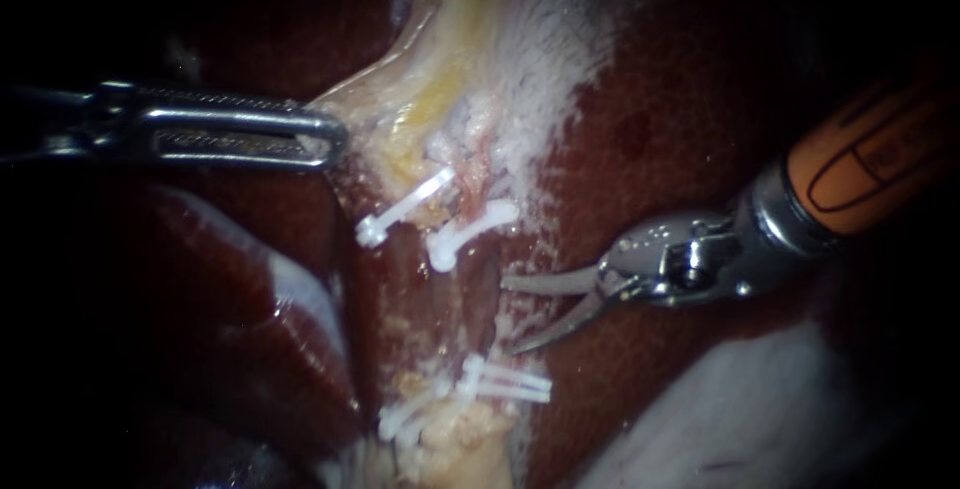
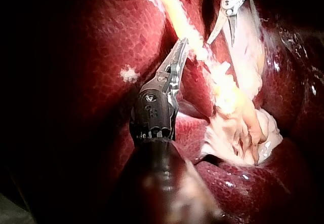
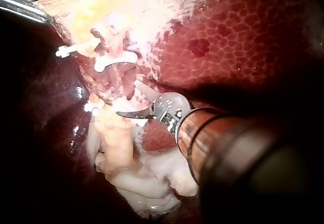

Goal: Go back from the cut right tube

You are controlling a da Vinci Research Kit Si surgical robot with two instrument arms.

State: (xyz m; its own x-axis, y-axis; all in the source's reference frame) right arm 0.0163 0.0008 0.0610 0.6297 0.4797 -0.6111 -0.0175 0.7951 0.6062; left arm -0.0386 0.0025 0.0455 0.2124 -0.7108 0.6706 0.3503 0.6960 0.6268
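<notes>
Left instrument [image 1: 325, 139]: pincer clamped on yellowish tissue [image 1: 420, 99], apparently to tension the field | right instrument [image 1: 508, 315]: pincer apart, empty, at 3 o'clock of the cut right tube [image 1: 480, 164], clear to retreat

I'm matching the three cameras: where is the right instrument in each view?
Endoscope: right instrument comes in from the right, blades apart beside the clips.
Left wrist: right instrument lies ahead of the left instrument, across the pale tissue.
Right wrist: right instrument is its own, tip near the clips.
Landmark: left instrument, shut on the pale tissue, shows in all three.
</notes>
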